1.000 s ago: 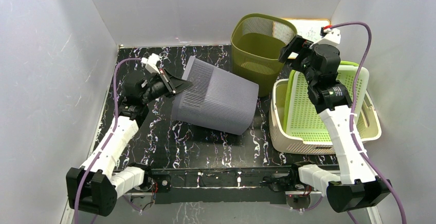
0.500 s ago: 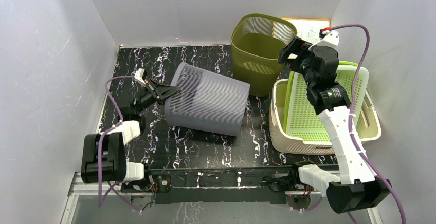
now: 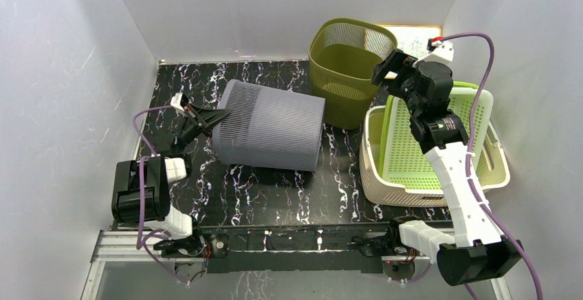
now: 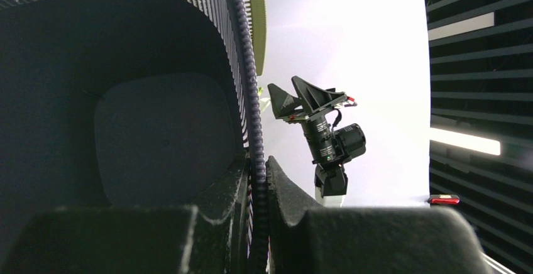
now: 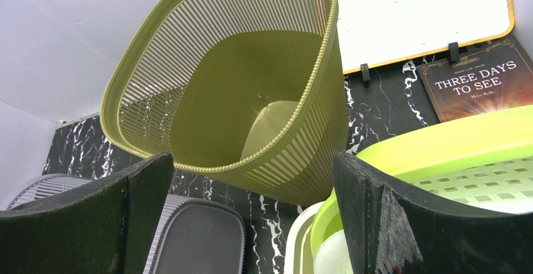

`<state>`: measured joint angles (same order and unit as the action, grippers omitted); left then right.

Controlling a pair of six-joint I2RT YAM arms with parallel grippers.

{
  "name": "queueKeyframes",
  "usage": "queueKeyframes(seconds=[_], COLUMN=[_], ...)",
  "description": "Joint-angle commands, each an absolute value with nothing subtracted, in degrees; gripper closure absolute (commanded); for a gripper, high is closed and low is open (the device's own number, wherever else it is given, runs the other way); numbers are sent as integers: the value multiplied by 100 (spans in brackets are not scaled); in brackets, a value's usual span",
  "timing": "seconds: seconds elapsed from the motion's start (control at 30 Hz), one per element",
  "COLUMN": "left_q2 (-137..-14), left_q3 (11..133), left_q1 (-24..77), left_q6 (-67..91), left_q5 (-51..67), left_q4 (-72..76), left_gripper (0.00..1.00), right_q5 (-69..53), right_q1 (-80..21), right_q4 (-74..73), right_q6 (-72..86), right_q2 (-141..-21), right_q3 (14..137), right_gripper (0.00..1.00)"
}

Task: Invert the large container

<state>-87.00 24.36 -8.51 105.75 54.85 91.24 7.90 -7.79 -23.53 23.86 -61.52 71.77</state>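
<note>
The large grey ribbed container (image 3: 269,125) lies on its side on the black marbled table, its open mouth facing left. My left gripper (image 3: 214,118) is shut on the mouth's rim. In the left wrist view my left gripper (image 4: 258,180) has one finger inside and one outside the beaded rim (image 4: 250,85), with the container's dark inside (image 4: 151,136) to the left. My right gripper (image 3: 393,66) is open and empty, raised beside the olive basket. In the right wrist view my right gripper (image 5: 251,211) faces the olive basket.
An upright olive slatted basket (image 3: 347,66) stands at the back, just right of the grey container, and also shows in the right wrist view (image 5: 239,79). A cream basket (image 3: 385,176) holding a tilted lime tray (image 3: 412,142) is at right. A whiteboard (image 5: 427,10) and a book (image 5: 481,79) lie behind.
</note>
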Motion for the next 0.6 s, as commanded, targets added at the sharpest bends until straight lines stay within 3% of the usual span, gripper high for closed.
queueKeyframes(seconds=[0.0, 0.3, 0.57], left_q2=[-8476, -8177, -9084], left_q3=[2730, 3296, 2366], left_q1=[-409, 239, 187], left_q6=[11083, 11591, 11199], left_q5=[4978, 4219, 4503], left_q4=[10248, 10265, 10271], left_gripper=[100, 100, 100], right_q5=[749, 700, 670], right_q1=[-763, -762, -758], right_q4=[-2000, -2000, -1982], right_q6=[2471, 2479, 2478], right_q2=[-6133, -6221, -6164], right_q3=[7268, 7349, 7236], right_gripper=[2, 2, 2])
